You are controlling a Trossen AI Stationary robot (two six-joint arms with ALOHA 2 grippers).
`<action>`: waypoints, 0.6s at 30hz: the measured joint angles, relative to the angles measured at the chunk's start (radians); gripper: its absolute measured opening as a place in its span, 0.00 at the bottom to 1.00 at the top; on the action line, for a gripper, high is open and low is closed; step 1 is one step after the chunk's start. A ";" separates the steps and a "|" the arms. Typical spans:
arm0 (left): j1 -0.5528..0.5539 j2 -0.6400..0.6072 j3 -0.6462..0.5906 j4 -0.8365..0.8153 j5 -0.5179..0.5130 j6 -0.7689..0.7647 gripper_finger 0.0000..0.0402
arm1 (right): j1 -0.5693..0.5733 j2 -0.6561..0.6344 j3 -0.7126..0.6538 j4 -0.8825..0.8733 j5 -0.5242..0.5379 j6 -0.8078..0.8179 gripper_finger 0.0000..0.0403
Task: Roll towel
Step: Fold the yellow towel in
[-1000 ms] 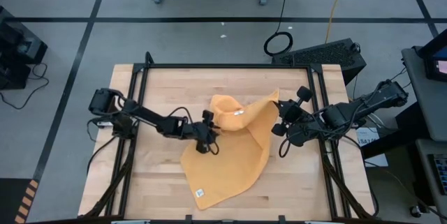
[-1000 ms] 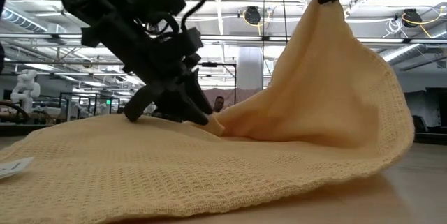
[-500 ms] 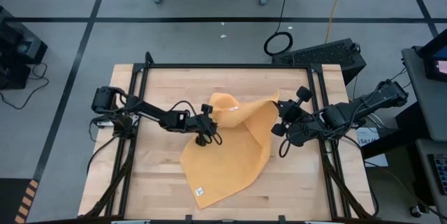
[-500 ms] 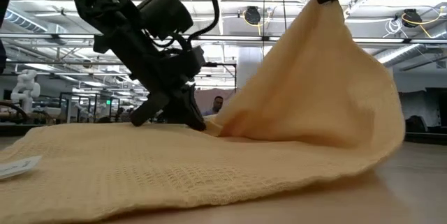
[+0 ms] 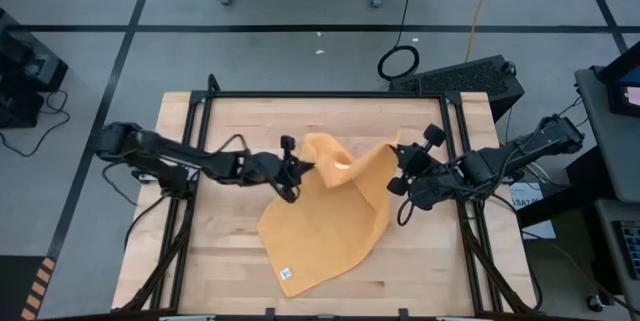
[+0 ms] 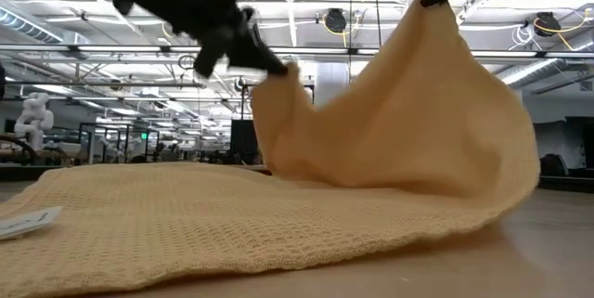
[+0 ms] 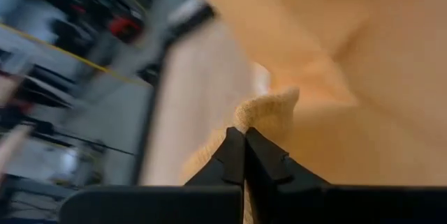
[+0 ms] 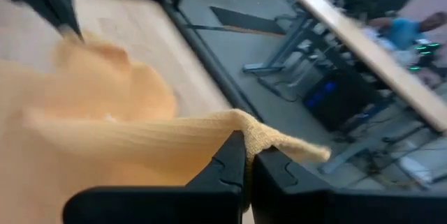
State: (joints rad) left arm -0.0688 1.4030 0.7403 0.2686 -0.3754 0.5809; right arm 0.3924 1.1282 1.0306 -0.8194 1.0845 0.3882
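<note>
Lying on one counter (image 5: 230,271): one towel (image 5: 330,231), one white tag (image 5: 285,274), writing unreadable; left claw (image 5: 298,166) and right claw (image 5: 397,147) each clenching a raised towel corner

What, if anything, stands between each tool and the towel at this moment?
Nothing visible does. The left tool is shut on a lifted edge of the towel, and the right tool is shut on its raised corner, so both already pinch the cloth directly.

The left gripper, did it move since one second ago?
Yes. The left gripper, shut on the towel, has risen off the table, lifting a corner.
</note>
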 joint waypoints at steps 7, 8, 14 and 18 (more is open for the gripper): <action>0.068 -0.186 0.001 0.178 -0.014 0.059 0.00 | -0.068 -0.002 -0.001 -0.018 0.258 -0.095 0.00; 0.082 -0.207 0.001 0.190 0.015 0.060 0.00 | -0.082 -0.005 -0.001 -0.014 0.311 -0.126 0.00; 0.085 -0.308 0.001 0.319 0.209 0.054 0.00 | -0.130 -0.050 0.048 0.080 0.333 -0.316 0.00; 0.039 -0.363 0.001 0.381 0.298 0.013 0.00 | -0.129 -0.094 0.107 0.138 0.129 -0.364 0.00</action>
State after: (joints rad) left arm -0.0293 1.0400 0.7410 0.6495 -0.0777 0.5939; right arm 0.2630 1.0342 1.1371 -0.6813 1.2130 0.0245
